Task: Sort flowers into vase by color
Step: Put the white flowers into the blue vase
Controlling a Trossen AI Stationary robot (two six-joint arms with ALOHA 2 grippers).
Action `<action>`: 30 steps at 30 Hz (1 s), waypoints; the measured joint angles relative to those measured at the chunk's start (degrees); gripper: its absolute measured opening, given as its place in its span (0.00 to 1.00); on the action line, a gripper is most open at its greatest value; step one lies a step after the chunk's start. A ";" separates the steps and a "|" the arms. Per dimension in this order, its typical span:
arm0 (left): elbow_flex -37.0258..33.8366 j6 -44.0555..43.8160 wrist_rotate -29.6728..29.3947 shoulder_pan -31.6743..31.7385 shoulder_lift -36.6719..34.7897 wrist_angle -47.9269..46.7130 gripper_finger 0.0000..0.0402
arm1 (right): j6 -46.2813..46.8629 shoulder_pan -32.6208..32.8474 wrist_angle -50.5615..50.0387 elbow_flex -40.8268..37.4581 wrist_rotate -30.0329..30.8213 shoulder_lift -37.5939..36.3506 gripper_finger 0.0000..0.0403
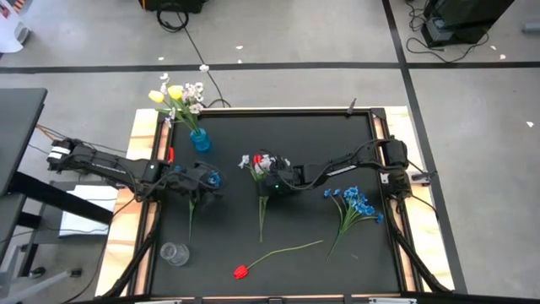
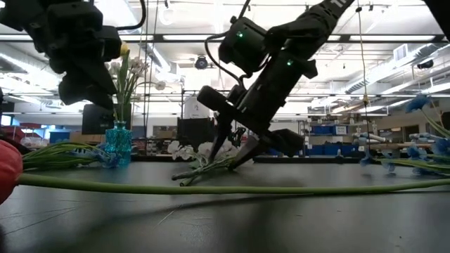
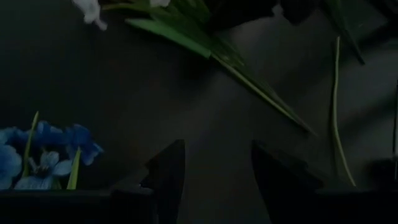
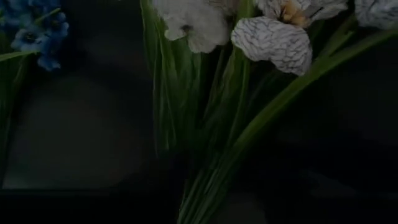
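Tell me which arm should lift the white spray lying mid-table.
Right. The right gripper is already down over the white spray, its fingers straddling the stems in the low view. The left gripper, fingers open, sits farther off by a blue spray.

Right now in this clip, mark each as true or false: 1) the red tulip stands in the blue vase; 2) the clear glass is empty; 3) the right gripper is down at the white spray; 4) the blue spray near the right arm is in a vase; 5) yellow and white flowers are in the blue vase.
1) False. The red tulip lies flat on the mat near the front edge.
2) True. The clear glass holds nothing.
3) True. The right gripper is down at the white spray.
4) False. The blue spray lies on the mat.
5) True. Yellow and white flowers are in the blue vase.
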 joint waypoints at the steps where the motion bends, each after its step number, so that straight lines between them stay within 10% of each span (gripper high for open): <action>1: 0.00 -0.09 0.00 -0.11 0.00 -0.27 0.47 | -0.23 0.00 -0.19 0.06 -0.05 0.00 0.39; 10: 0.00 -0.73 -1.03 -0.13 0.00 -0.56 0.47 | -5.48 -1.92 1.53 0.01 -1.13 -0.01 0.04; 21: 0.00 -2.22 -0.98 -0.15 -0.02 -0.43 0.47 | -6.64 -0.84 3.96 -0.02 4.67 -8.44 0.03; 30: 0.00 12.06 -2.98 -0.02 -0.02 18.34 0.47 | -33.55 -1.92 27.38 0.03 5.28 -13.19 0.03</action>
